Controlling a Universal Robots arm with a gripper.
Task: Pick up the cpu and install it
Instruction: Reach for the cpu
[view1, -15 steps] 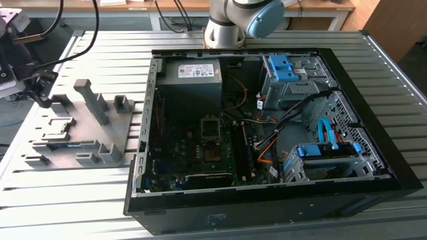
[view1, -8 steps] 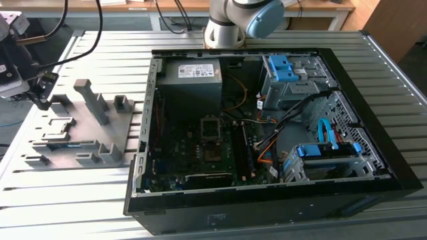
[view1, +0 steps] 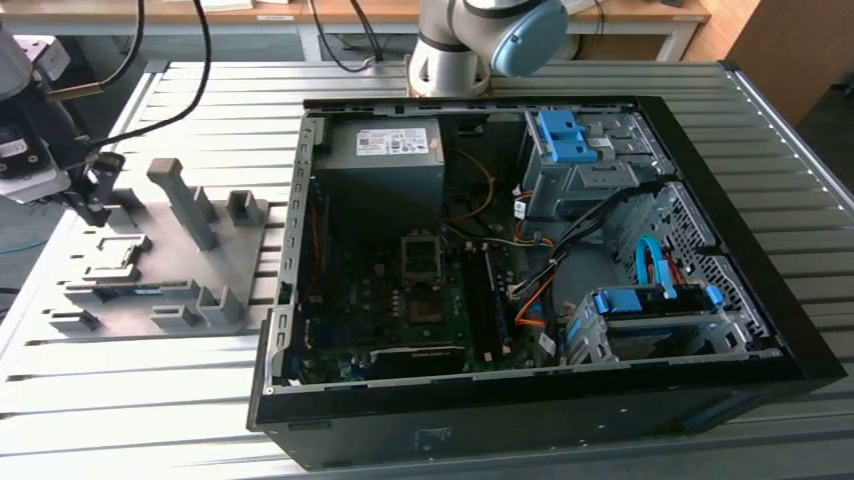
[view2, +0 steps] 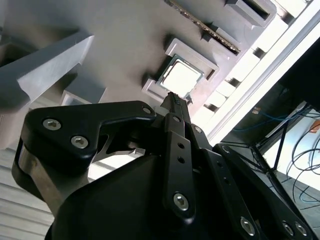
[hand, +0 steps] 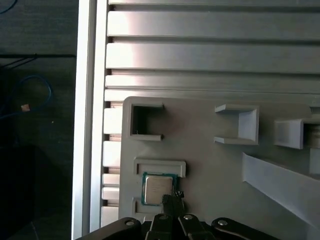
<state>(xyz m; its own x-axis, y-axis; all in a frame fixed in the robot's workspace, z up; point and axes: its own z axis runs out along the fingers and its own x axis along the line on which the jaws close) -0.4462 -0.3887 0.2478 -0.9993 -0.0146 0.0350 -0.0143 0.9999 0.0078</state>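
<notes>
The cpu (hand: 157, 188) is a small square chip with a pale silver top. It lies flat in a raised pocket of the grey fixture plate (hand: 210, 165), and it shows in both wrist views (view2: 180, 77). My gripper (hand: 172, 199) hovers just above the chip's edge, its narrow black fingertips (view2: 172, 100) together with nothing between them. In the exterior view the gripper (view1: 94, 200) hangs over the far end of the fixture plate (view1: 167, 255), at the exterior view's left. The dark metal-framed socket (view1: 420, 258) sits on the motherboard inside the open computer case (view1: 534, 390).
Upright grey posts and brackets (view1: 184, 200) rise from the fixture plate beside the gripper. A memory stick (view2: 202, 27) lies in a slot on the plate. The case holds a grey power-supply box (view1: 387, 155), blue drive cages (view1: 567, 135) and cables. The slatted table's edge (hand: 87, 125) runs close by.
</notes>
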